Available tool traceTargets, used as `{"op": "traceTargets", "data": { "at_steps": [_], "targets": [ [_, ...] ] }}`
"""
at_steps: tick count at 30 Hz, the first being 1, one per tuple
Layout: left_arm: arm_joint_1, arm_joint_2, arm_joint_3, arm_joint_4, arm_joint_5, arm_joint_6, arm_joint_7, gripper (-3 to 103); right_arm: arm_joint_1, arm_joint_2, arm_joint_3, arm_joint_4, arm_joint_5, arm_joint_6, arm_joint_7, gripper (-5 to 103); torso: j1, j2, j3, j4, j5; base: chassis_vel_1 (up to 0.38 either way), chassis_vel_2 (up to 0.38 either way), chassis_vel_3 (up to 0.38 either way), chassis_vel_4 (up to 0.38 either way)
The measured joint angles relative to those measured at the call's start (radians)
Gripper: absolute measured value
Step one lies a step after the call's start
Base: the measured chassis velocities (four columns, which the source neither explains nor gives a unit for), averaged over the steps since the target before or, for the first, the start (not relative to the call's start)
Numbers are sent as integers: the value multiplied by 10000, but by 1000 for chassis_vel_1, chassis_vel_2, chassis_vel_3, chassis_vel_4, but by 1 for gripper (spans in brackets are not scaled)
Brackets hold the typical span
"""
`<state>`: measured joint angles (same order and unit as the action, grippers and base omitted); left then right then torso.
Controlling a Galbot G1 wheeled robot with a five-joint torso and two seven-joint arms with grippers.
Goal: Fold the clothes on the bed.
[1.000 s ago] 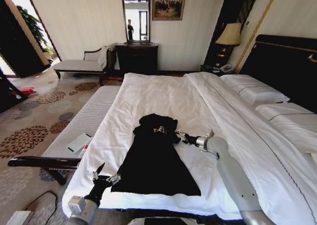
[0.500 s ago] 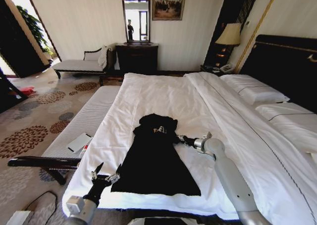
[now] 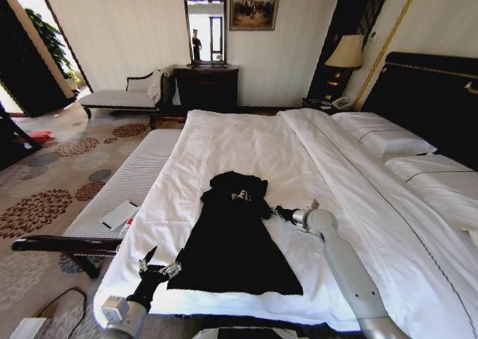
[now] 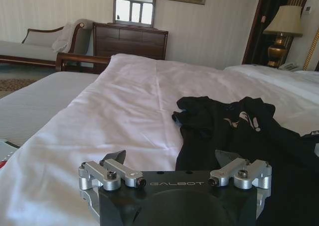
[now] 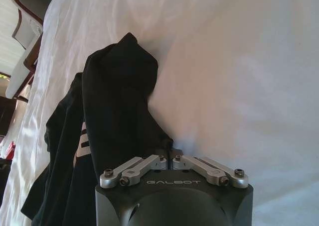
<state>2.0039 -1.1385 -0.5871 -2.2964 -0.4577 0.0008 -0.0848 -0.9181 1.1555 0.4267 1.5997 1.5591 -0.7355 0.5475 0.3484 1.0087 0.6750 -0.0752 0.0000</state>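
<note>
One black T-shirt (image 3: 237, 238) on bed (image 3: 246, 141), right end effector (image 5: 171, 159) clenched on it (left end effector (image 4: 172, 161) released)

A white-cushioned chaise (image 3: 123, 96) is sitting by the far wall beside a dark dresser (image 3: 206, 85) with a mirror (image 3: 205, 25) and a framed painting (image 3: 254, 4) above it, while a lamp (image 3: 345, 54) is standing near the headboard.

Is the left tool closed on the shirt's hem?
No: the left tool is open, with the black T-shirt beside it, ungripped.
</note>
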Motion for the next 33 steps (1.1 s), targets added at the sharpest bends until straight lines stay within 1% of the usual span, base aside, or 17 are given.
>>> {"op": "traceTargets", "data": {
  "at_steps": [3,5,7,8,10,12,13,16,18,22,28,29,32,33],
  "targets": [
    [-19,-5,23,12,-5,-14,0,100,1,-73,-33,1,-363,0,-230,1,0,0,0,1,0,0,0,0,0],
    [-21,-21,27,35,-5,-33,3,100,-25,-195,-40,30,-878,77,-577,1,0,0,0,1,1,0,0,0,0],
    [-20,-25,27,43,-5,-40,7,100,-41,-244,-39,48,-1069,142,-711,1,0,0,0,1,1,0,0,0,0],
    [-20,-27,21,62,-6,-74,19,100,-89,-408,-40,117,-1603,372,-1132,1,0,0,0,1,1,0,0,0,0],
    [-21,-26,10,82,-13,-101,29,100,-169,-670,-26,242,-2289,732,-1716,1,0,0,0,-1,0,0,0,0,0],
    [-26,-26,9,83,-17,-104,29,100,-181,-720,-21,268,-2411,794,-1803,1,0,0,0,0,0,0,0,0,0],
    [-54,-24,19,83,-35,-105,30,100,-209,-894,17,340,-2794,1014,-2091,1,0,0,0,-1,1,0,0,0,0],
    [-110,-22,86,81,-48,-106,27,100,-226,-1153,77,411,-3360,1384,-2461,1,0,0,0,0,1,0,0,0,0],
    [-117,-21,101,80,-48,-106,27,100,-232,-1196,86,418,-3501,1453,-2527,1,0,0,0,0,0,0,0,0,0],
    [-108,-21,97,72,-53,-108,25,100,-356,-1364,195,529,-4240,1774,-2726,1,0,0,0,0,1,0,0,0,0],
    [-114,-23,61,64,-100,-128,25,100,-611,-1466,455,715,-4777,1965,-2800,1,0,0,0,0,0,0,0,0,0],
    [-127,-23,58,63,-120,-129,24,100,-742,-1533,547,803,-5048,2073,-2869,1,0,0,0,0,0,0,0,0,0],
    [-145,-15,71,58,-133,-129,24,100,-883,-1605,667,898,-5362,2242,-2930,1,0,0,0,-1,0,0,0,0,0],
    [-145,-15,71,58,-133,-129,24,100,-883,-1605,667,898,-5362,2242,-2930,1,0,0,0,-1,0,0,0,0,0]
  ]
}}
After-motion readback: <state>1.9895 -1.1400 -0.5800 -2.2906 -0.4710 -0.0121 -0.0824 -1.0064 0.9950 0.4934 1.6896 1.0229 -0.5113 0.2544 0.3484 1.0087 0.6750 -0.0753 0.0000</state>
